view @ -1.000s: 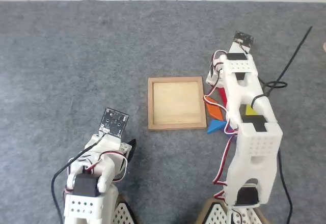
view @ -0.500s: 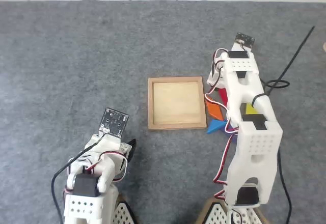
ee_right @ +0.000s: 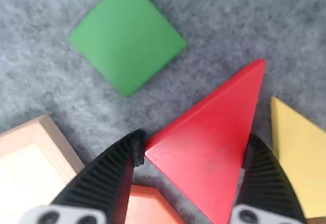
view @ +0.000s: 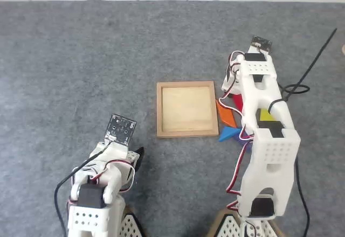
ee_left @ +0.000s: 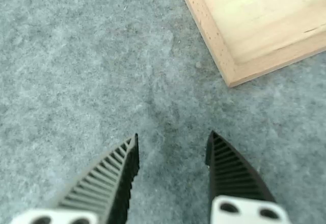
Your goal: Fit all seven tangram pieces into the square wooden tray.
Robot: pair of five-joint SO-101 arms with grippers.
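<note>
Left tool point(ee_left: 173, 137) — jaws apart — hangs over the grey desk point(view: 81, 59) at near left, close to a corner of the one tray point(view: 187, 133). Right of the tray, seven pieces lie on the desk: one blue triangle point(view: 229, 133), one orange piece point(view: 226, 117), one yellow piece point(view: 265, 114), one red triangle point(ee_right: 209, 142), one green square point(ee_right: 127, 43), one purple piece and one wood-brown piece. Right tool point(ee_right: 194, 141) — jaws apart — straddles the red triangle.

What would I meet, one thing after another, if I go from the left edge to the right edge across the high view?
left arm → wooden tray → orange piece → purple piece → yellow piece → black cable. The red and blue pieces and the right arm overlap these, so I leave them out.
</note>
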